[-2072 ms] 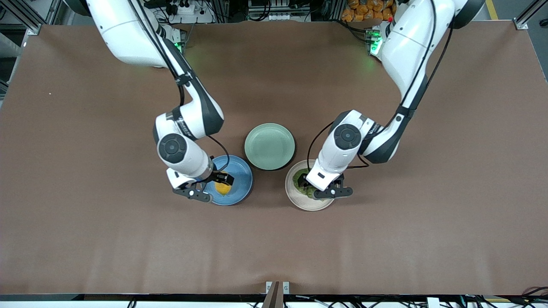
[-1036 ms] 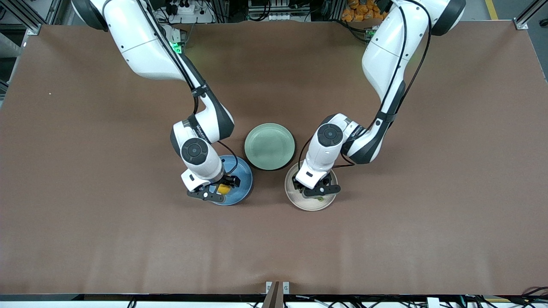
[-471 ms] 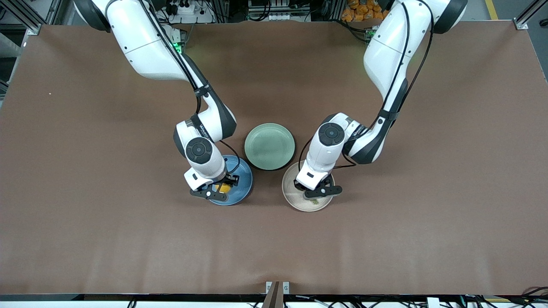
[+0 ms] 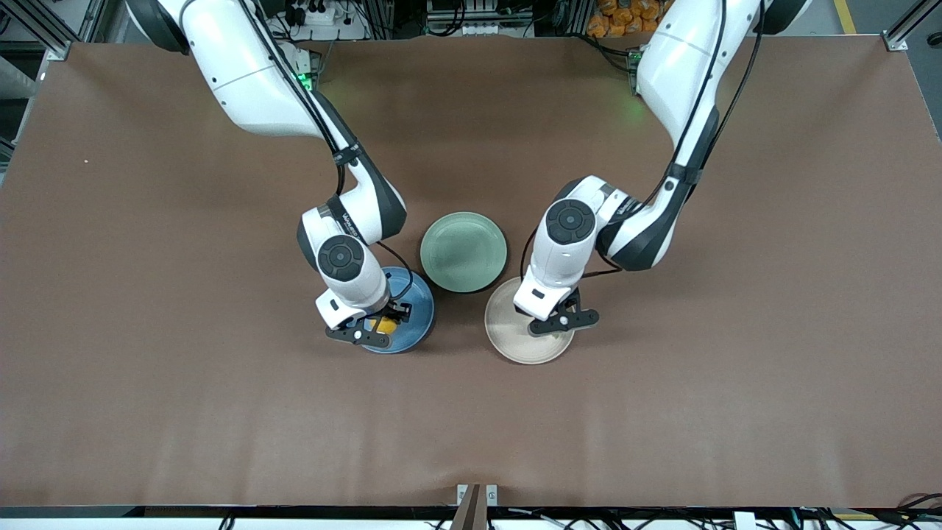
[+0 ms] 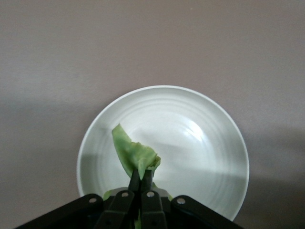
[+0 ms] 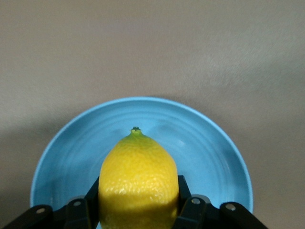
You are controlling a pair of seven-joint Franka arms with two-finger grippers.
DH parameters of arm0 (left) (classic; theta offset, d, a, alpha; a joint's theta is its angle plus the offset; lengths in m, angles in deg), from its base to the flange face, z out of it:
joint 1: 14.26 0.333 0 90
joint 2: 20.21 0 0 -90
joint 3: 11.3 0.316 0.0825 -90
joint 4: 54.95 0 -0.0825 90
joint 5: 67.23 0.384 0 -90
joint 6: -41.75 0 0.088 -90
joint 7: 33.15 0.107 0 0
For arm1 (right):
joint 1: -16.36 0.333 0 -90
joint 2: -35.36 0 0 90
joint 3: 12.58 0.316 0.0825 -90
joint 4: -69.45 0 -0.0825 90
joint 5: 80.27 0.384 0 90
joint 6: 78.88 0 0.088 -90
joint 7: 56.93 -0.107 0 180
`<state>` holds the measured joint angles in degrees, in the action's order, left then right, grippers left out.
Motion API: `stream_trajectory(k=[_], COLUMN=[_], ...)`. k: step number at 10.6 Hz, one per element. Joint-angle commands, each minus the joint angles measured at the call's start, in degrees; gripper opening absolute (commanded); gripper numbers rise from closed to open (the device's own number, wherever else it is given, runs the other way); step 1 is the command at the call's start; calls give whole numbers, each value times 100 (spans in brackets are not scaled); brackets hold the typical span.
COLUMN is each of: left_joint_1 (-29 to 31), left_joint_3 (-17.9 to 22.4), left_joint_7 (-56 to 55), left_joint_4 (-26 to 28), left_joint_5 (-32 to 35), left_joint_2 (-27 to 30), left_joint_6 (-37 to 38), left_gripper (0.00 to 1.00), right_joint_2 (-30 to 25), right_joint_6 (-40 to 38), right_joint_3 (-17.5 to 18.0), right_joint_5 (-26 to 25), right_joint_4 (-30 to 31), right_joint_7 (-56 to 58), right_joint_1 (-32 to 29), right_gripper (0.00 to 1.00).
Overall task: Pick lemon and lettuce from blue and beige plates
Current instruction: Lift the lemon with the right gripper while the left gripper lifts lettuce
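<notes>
In the front view, the brown counter [image 4: 147, 294] carries three plates. The blue plate [image 4: 416, 313] lies toward the right arm's end, the beige plate [image 4: 515, 342] toward the left arm's end, and a green plate [image 4: 464, 252] sits between them, farther from the front camera than both. The right hand [image 4: 384, 324] is seen low over the blue plate, clamped on the lemon [image 4: 383, 324], of which only a small yellow patch shows between black parts. The left hand [image 4: 553, 313] is seen over the beige plate; the lettuce is hidden under the wrist in this view, and the plate's visible surface is bare.

In the left wrist view, the left hand [image 5: 141, 180] is shown with its fingers [image 5: 135, 181] pressed together on the lettuce [image 5: 133, 155], a thin, pale green, crumpled leaf with a lighter fold at its middle. The leaf is held at one end, and its long axis runs from the fingertips to a pointed tip directed away from the wrist. The beige plate [image 5: 209, 143], ringed with faint concentric grooves, is seen below the leaf; whether the leaf touches it cannot be told.

In the right wrist view, the right hand [image 6: 138, 200] is closed around the lemon [image 6: 138, 183], bright yellow with a pitted skin and a small greenish nub. The long axis is laid along the fingers, with the nub pointing away from the wrist. The blue plate [image 6: 209, 148] is seen under the fruit; contact with it cannot be judged.
</notes>
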<state>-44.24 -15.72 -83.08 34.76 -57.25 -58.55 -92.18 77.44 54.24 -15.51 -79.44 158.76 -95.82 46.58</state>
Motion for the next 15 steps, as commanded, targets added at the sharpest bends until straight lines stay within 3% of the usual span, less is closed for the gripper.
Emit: stream_trajectory(k=[1, 5, 8, 15], left_joint_1=[-8, 62, 299, 1352], left_joint_3=[11, -15, -15, -15], left_joint_7=[-219, -202, 157, 2115], left_joint_4=[82, 82, 82, 90], left_joint_5=[171, 31, -145, -462], left_joint_2=[379, 941, 1188, 1575], left_joint_6=[585, 1271, 1491, 2370], left_gripper=[0, 0, 0, 0], right_joint_2=[-366, -884, -1472, -2185], right_joint_6=[-365, -962, -1025, -946], right_joint_3=[20, 20, 20, 20], right_joint_5=[-93, -31, -31, -31], right_joint_4=[24, 164, 918, 1860], right_joint_7=[-75, 679, 1609, 3123], right_joint_1=[-112, -516, -929, -1711], right_gripper=[41, 41, 41, 41])
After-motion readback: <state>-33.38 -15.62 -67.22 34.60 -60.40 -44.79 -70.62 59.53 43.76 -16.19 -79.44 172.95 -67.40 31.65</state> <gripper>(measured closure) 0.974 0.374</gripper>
